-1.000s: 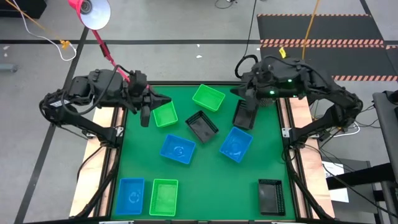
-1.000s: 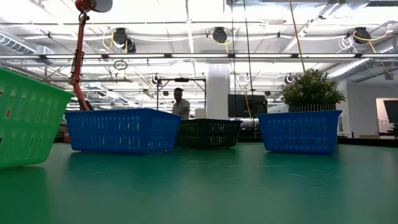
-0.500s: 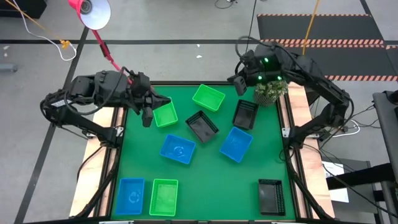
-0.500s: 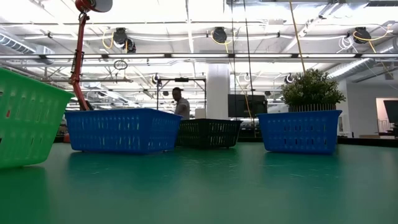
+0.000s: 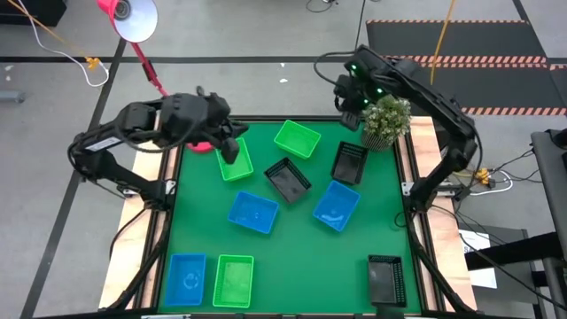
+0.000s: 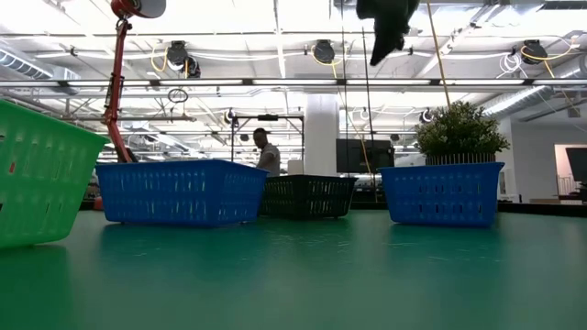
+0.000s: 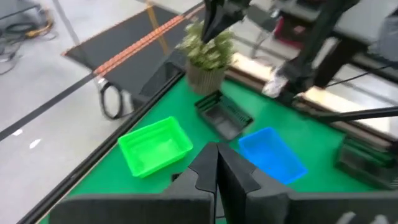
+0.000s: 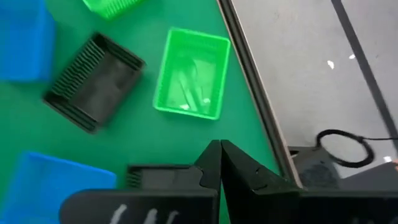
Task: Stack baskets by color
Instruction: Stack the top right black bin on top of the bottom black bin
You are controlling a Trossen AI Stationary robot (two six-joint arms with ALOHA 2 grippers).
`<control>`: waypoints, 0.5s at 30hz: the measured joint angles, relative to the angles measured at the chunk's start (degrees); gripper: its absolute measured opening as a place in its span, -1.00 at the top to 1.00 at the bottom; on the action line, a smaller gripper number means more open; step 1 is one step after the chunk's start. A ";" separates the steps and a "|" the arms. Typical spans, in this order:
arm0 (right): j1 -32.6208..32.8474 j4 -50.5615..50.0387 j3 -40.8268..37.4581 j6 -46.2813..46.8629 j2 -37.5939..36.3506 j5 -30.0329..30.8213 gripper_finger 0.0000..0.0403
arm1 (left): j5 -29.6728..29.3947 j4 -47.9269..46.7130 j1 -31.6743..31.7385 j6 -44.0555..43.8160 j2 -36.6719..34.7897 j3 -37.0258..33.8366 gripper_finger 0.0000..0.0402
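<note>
Nothing stacked yet; baskets lie scattered singly. Left gripper [image 5: 229,151], fingers pressed together and empty, hovers over the far-left green basket [image 5: 235,164]. Right gripper [image 5: 347,97], likewise closed, comes down far right. Spread the fingers before descending onto one rim.

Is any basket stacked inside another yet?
No. In the high view all nine baskets sit separately on the table, including the far green basket and center black basket.
</note>
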 joint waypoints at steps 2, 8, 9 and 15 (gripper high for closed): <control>-1.47 -0.05 0.00 -4.19 1.79 -0.03 1.00 | -0.13 0.46 1.15 0.57 1.31 0.07 0.97; -4.99 -0.85 -1.29 -13.52 6.62 -0.38 1.00 | -0.14 -1.08 3.55 -0.26 3.33 0.07 0.97; -5.46 -0.85 -2.01 -14.39 7.10 -0.66 0.99 | -0.10 -1.44 3.77 -0.59 3.46 0.01 0.97; -6.80 1.27 -11.87 -16.09 7.46 -1.81 0.80 | -0.07 -1.28 3.93 -2.07 4.41 0.04 0.97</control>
